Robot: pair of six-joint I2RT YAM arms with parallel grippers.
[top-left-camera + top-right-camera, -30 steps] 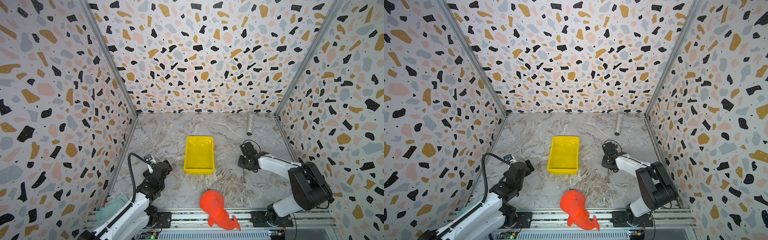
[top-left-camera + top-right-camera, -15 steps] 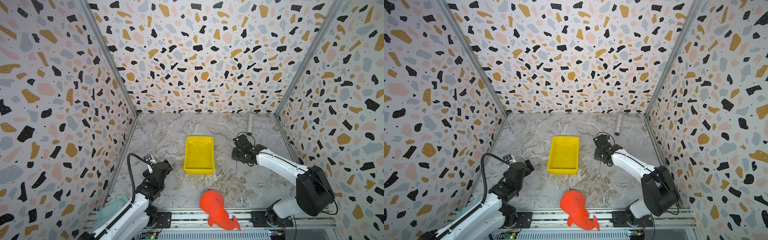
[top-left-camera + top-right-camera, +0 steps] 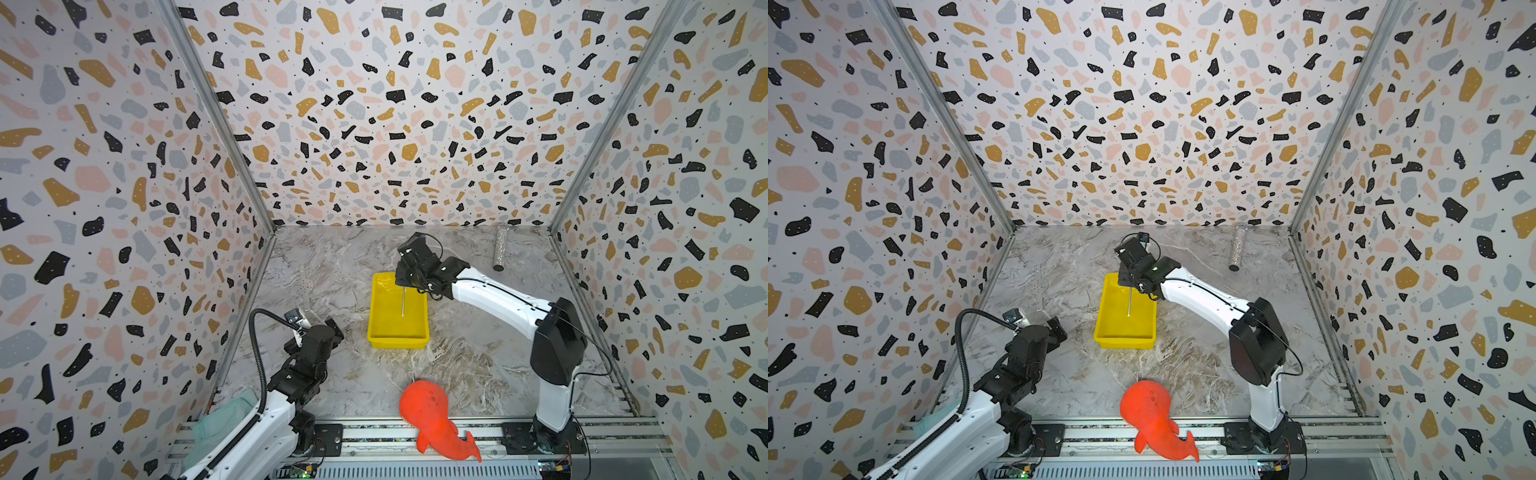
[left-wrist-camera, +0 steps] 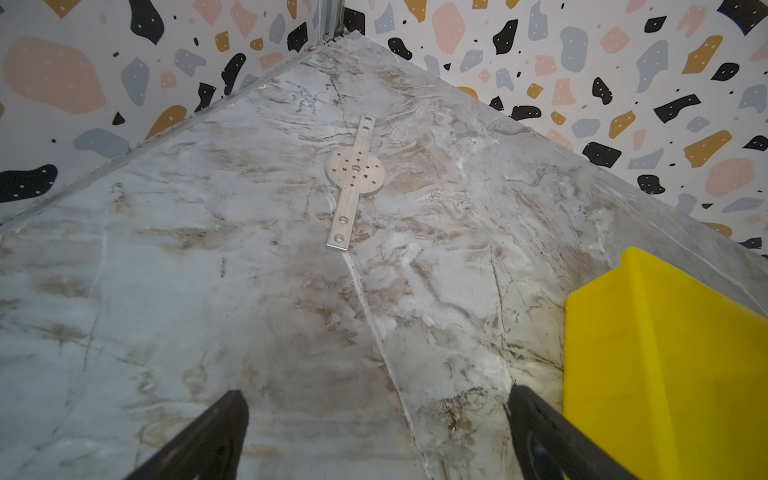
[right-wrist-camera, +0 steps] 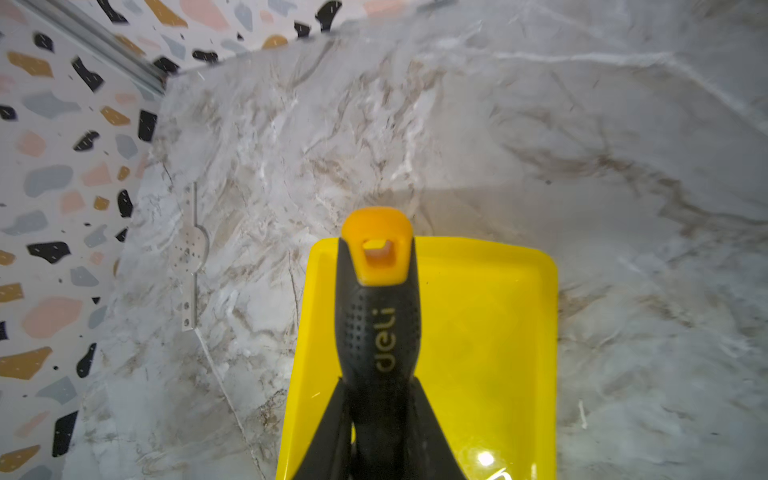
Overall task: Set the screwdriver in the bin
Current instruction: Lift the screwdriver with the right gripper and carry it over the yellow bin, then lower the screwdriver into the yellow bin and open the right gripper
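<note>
Gripping the screwdriver (image 5: 376,328) by its black handle, the right claw (image 3: 405,283) is clenched above the 12 o'clock end of the yellow bin (image 3: 397,343), with the shaft reaching toward 6 o'clock over the bin's floor. Doing this step well likely means lowering until the tip nearly touches, laying the handle down inside the walls, then letting go gently so nothing bounces out. The left claw (image 4: 374,436) hangs spread and empty at the bin's 8 o'clock.
</note>
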